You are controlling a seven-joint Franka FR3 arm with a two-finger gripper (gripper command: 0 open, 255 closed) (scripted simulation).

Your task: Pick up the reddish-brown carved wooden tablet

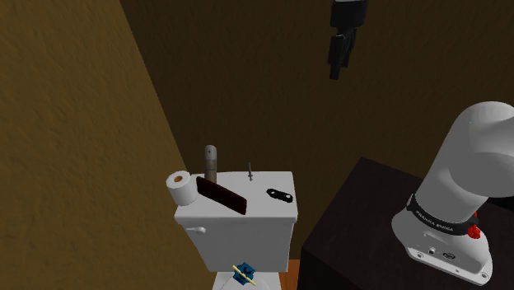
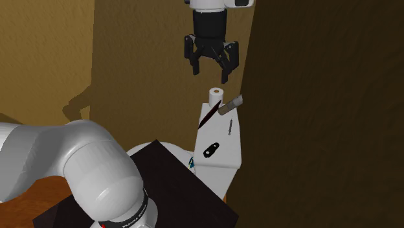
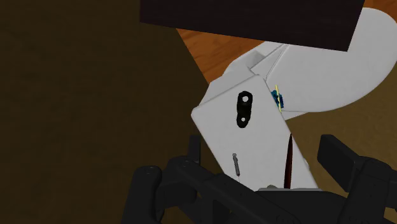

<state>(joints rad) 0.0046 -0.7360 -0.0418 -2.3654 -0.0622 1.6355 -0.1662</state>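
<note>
On the white tank lid [image 1: 265,212] of a toilet, well below the gripper [image 2: 210,74], stands the whole row of things. Going by the shoulder view's left to right, all of them lie down and to the left of the jaws. The farthest out is a toilet roll [image 1: 181,188], with a grey-brown cylinder [image 1: 211,163] lying on its side just behind it. Then comes the reddish-brown tablet [image 1: 222,196], and after it a small grey pin [image 1: 249,171]. Closest under the jaws is a flat black plate with two holes [image 1: 280,194].

The jaws are spread apart with nothing between them, hanging high over the tank and pointing down.

The tablet stands up on one long edge, not flat, at the roll's end of the lid. It is just beside the roll and the cylinder, and I cannot tell whether it leans on either. In the wrist view it shows edge-on as a thin red line. That line lies below the gap between the fingers [image 3: 193,147], closer to one finger than the other. Its long axis runs roughly across the line on which the jaws close.

By my reading the grasp has not begun. The coming move is a descent with a large sideways shift to reach the slab, so the fingers close on its two broad faces. The crowding roll and cylinder are the likely snag.
</note>
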